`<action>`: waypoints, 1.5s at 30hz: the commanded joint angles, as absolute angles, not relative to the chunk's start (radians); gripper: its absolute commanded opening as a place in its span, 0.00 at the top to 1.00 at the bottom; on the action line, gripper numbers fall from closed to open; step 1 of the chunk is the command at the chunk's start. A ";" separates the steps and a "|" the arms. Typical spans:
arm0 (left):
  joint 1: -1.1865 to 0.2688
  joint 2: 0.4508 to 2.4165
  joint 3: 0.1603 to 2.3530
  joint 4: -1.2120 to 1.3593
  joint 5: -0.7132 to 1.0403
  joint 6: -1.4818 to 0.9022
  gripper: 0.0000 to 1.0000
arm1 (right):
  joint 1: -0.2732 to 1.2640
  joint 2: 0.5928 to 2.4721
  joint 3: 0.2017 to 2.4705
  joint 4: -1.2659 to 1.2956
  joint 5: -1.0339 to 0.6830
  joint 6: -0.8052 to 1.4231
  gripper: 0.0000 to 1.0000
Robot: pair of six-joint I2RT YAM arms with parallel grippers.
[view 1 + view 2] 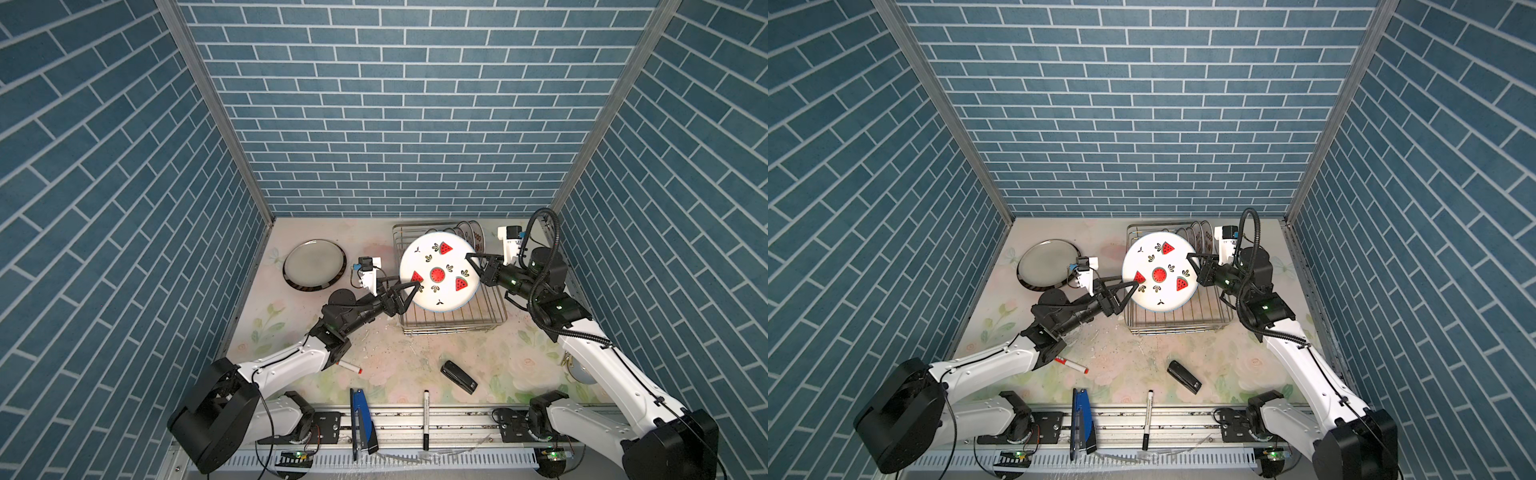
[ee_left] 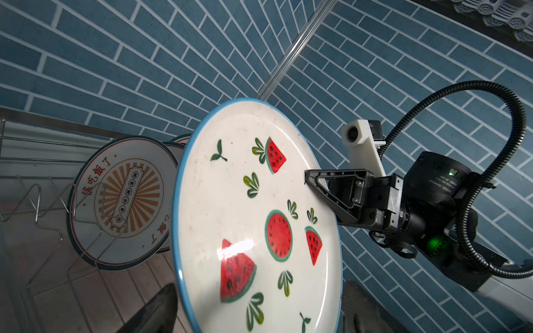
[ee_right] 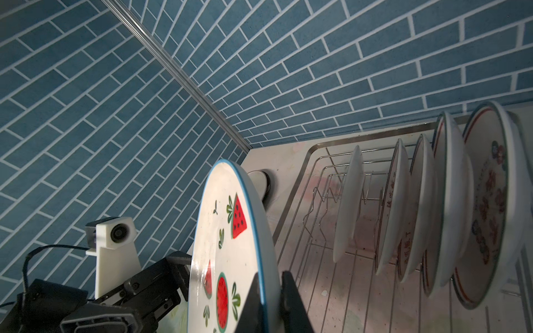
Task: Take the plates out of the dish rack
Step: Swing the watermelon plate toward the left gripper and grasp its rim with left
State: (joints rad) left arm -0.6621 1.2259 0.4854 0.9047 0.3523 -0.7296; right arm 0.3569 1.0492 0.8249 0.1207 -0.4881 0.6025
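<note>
A watermelon plate (image 1: 438,272) is pinched at its right rim by the right gripper (image 1: 473,262); the left gripper (image 1: 409,293), jaws spread around the left rim, has not clamped. A premature release would likely drop it onto the dish rack (image 1: 453,322).

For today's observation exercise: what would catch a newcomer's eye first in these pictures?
First the watermelon plate, held on edge above the dish rack, the right gripper shut on its rim and the left gripper with jaws apart astride the opposite rim. Next, the upside-down plate on the table to the left.
</note>
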 commanded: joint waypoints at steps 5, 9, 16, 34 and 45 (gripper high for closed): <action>-0.666 1.243 0.474 0.980 0.297 -0.780 0.39 | 0.339 1.066 0.809 0.383 -0.581 0.742 1.00; -0.667 1.276 0.493 1.011 0.341 -0.803 0.45 | 0.339 1.088 0.817 0.384 -0.601 0.739 1.00; -0.664 1.320 0.515 1.027 0.333 -0.823 0.64 | 0.339 1.116 0.830 0.376 -0.602 0.726 1.00; -0.664 1.369 0.549 0.977 0.328 -0.910 0.91 | 0.344 1.181 0.835 0.392 -0.636 0.686 0.99; -0.664 1.389 0.543 0.991 0.285 -0.946 1.00 | 0.345 1.222 0.834 0.433 -0.687 0.683 0.67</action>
State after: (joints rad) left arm -0.6559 1.3766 0.5255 0.9600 0.3027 -0.9691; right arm 0.3271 1.2251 0.8169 0.3408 -0.6113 0.6502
